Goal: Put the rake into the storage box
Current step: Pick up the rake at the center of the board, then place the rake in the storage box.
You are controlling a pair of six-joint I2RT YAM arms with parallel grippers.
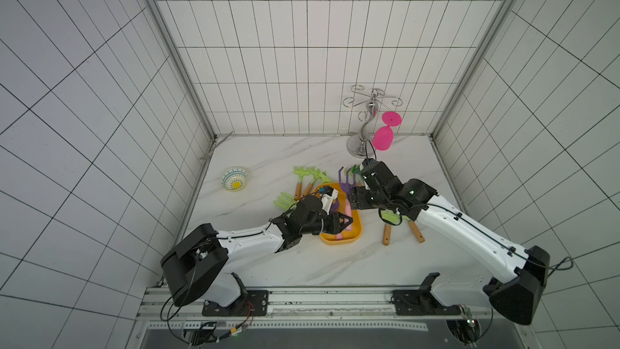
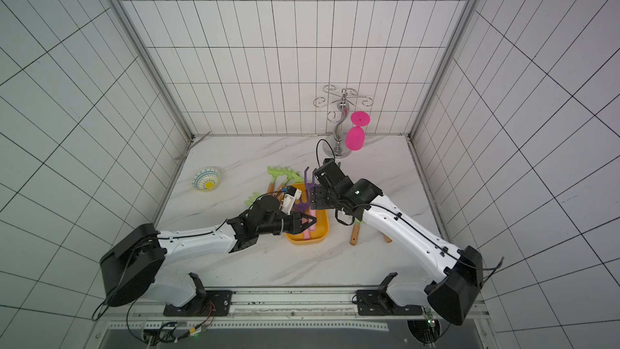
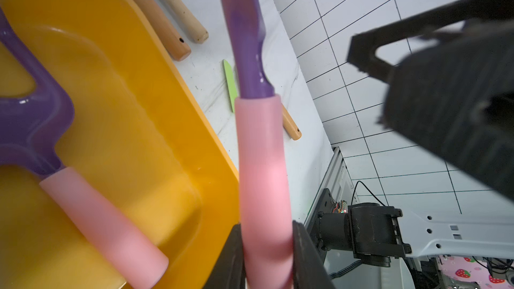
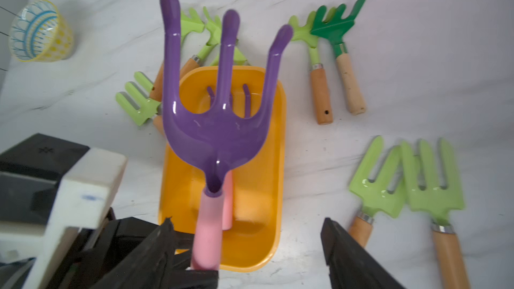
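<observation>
Left wrist view gives us the grip: left gripper (image 3: 267,246) pinching the pink handle of the purple rake (image 3: 244,37), held over the box (image 3: 167,123), where a 2nd rake (image 3: 36,118) already lies. Only the right wrist view shows us the right gripper (image 4: 247,221) spread wide, 1 finger on each side of that handle. Top views are too small for either grip; we just see the head (image 1: 347,188) poking up near the box's far end.

The white marbled surface (image 1: 268,263) bears the yellow-orange storage box (image 1: 356,226) mid-way, green garden tools (image 4: 434,190) strewn either side (some overlapping), a patterned bowl (image 1: 234,179) well apart, and a chrome stand (image 1: 359,146) at the back.
</observation>
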